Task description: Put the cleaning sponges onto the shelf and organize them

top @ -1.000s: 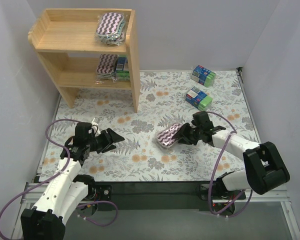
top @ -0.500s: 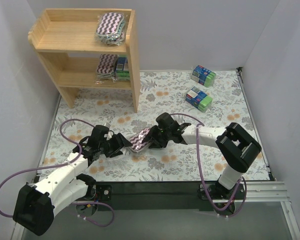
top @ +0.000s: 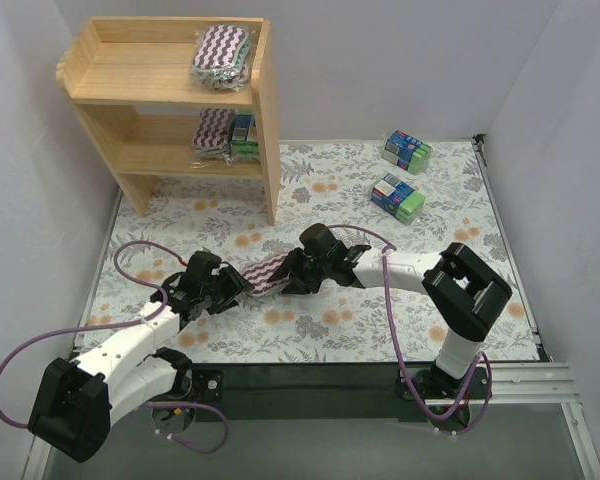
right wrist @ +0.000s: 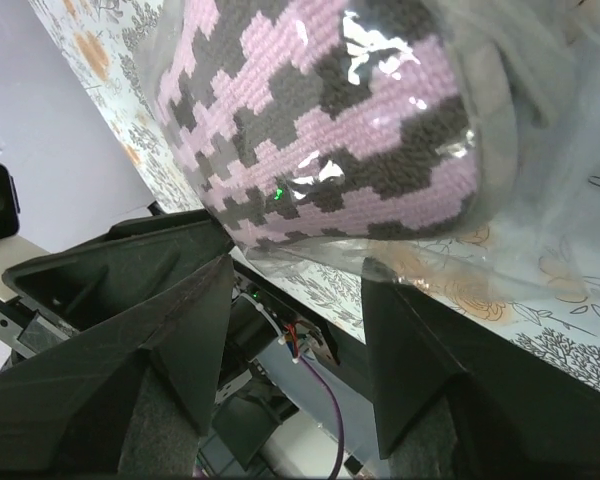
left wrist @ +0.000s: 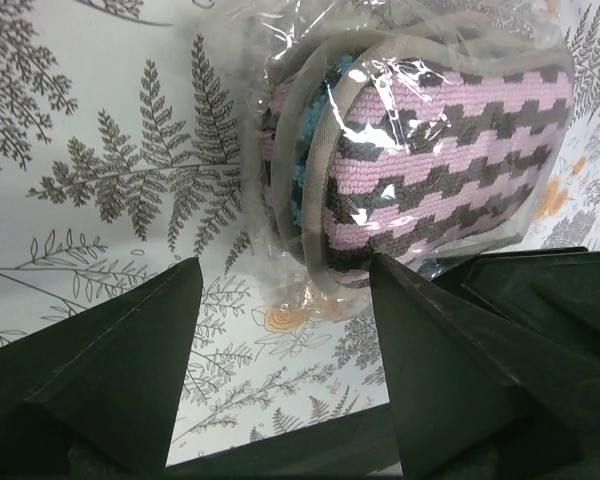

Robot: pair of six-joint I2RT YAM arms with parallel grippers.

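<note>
Near centre of the worktop (top: 310,340), the right pincer (top: 286,276), open against the purple zigzag sponge (top: 265,272), had pushed it left towards the wide, narrowing left pincer (top: 240,287); handover likely, towards the far-left shelf (top: 270,120).

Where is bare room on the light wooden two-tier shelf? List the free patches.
Top tier of the light wooden shelf: bare from its left rim to the purple-and-white zigzag pad at the right end. Lower tier: bare left of a second zigzag pad and a blue-and-green pack. Crowded: both right ends. The third pad, at the right gripper, should fit either.
</note>
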